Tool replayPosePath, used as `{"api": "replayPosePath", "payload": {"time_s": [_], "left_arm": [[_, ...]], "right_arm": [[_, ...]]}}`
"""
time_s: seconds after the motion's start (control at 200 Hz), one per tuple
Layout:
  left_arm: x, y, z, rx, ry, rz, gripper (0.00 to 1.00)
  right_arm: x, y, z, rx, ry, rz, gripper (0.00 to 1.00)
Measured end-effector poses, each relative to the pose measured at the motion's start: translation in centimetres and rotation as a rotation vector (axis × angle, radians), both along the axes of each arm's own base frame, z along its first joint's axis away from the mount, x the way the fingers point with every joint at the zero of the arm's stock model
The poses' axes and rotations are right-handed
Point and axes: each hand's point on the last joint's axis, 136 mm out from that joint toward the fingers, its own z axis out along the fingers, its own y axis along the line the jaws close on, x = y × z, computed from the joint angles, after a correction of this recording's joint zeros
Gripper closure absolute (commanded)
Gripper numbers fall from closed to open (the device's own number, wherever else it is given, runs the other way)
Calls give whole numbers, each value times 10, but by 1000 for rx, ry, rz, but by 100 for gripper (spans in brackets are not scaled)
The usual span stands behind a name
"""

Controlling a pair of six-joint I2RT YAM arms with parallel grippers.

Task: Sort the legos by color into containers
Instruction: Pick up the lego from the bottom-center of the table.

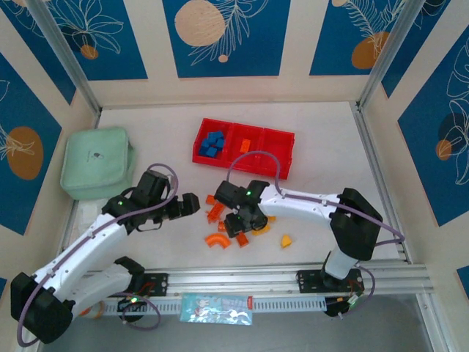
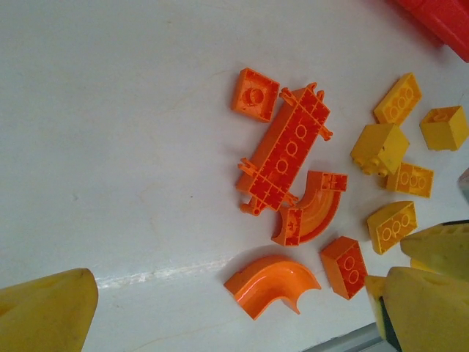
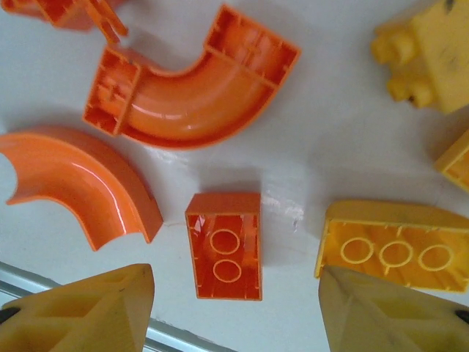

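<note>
The red tray (image 1: 278,169) lies at the back of the table. Its left compartment holds blue legos (image 1: 212,144), and its middle one holds an orange lego (image 1: 245,141). Loose orange legos (image 1: 216,209) and a yellow one (image 1: 286,240) lie in front of it. My left gripper (image 1: 192,204) is open over bare table, to the left of a long orange piece (image 2: 289,150) and several yellow bricks (image 2: 379,147). My right gripper (image 3: 236,275) is open astride a small upturned orange brick (image 3: 223,246), not touching it. A yellow brick (image 3: 396,246) lies by its right finger (image 3: 374,308).
A mint-green pouch (image 1: 97,161) lies at the left. A metal rail (image 1: 293,279) runs along the near edge, close in front of the arch (image 3: 80,183). Two orange arches (image 3: 190,84) crowd the left of the small brick. The tray's corner (image 2: 440,18) shows at the top right of the left wrist view.
</note>
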Motion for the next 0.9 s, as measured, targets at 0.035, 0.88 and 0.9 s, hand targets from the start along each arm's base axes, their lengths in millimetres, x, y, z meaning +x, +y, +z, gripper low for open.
{"api": "replayPosePath", "payload": {"time_s": [0.035, 0.88, 0.9], "left_arm": [[0, 0, 0, -2, 3, 4, 1], [-2, 1, -4, 4, 17, 7, 1], [-2, 1, -4, 5, 18, 7, 1]], "right_arm": [[-3, 0, -3, -8, 6, -1, 39], [-10, 4, -42, -86, 37, 9, 68], [-10, 4, -42, -87, 37, 9, 68]]}}
